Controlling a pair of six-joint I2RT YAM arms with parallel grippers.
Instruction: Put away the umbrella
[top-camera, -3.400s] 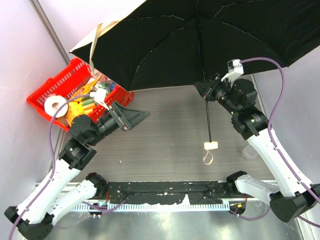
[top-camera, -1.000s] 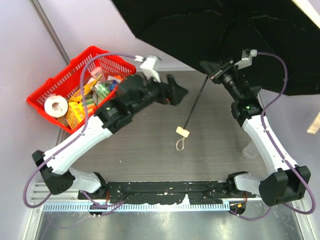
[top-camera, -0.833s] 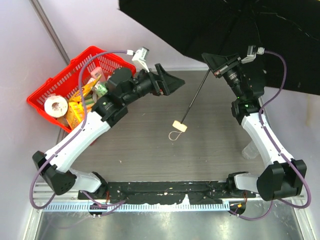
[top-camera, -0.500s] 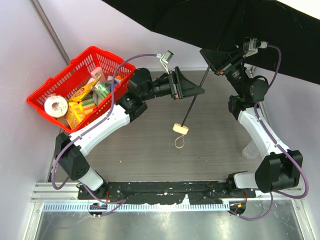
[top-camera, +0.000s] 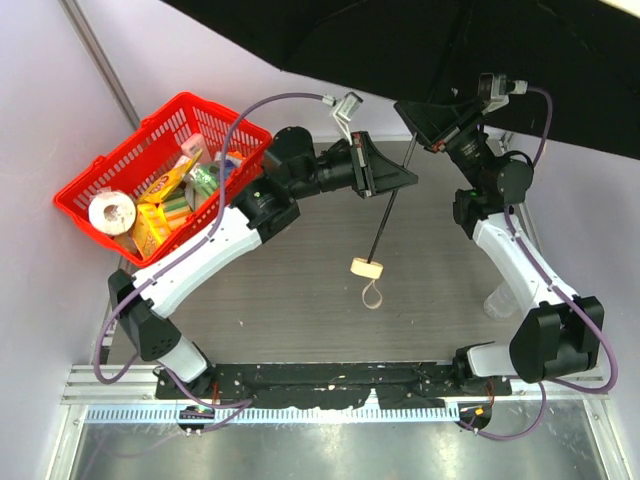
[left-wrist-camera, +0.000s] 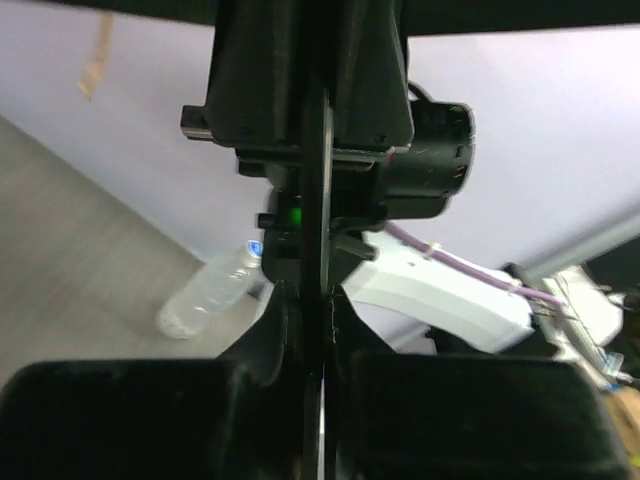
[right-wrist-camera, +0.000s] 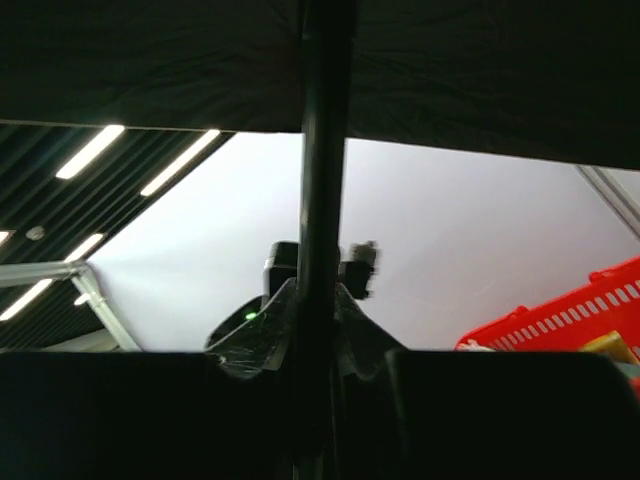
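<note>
The umbrella (top-camera: 400, 40) is open, and its black underside fills the top of the top external view. Its thin black shaft (top-camera: 385, 225) slants down to a small tan handle (top-camera: 368, 268) with a cord loop, hanging above the table. My right gripper (top-camera: 418, 128) is shut on the shaft just under the canopy. My left gripper (top-camera: 398, 183) is shut on the shaft a little lower. In the left wrist view the shaft (left-wrist-camera: 316, 200) runs straight up between closed jaws. The right wrist view shows the shaft (right-wrist-camera: 322, 150) clamped in the same way.
A red basket (top-camera: 215, 110) full of small items stands at the back left of the table. Near the right arm, at the table's right side, lies a clear plastic bottle (top-camera: 497, 300), also seen as the bottle (left-wrist-camera: 205, 300) in the left wrist view. White walls enclose the table.
My left arm has reached right to the shaft and its open jaws have shut on it. The right arm has raised the umbrella slightly, and the handle has swung a little.
</note>
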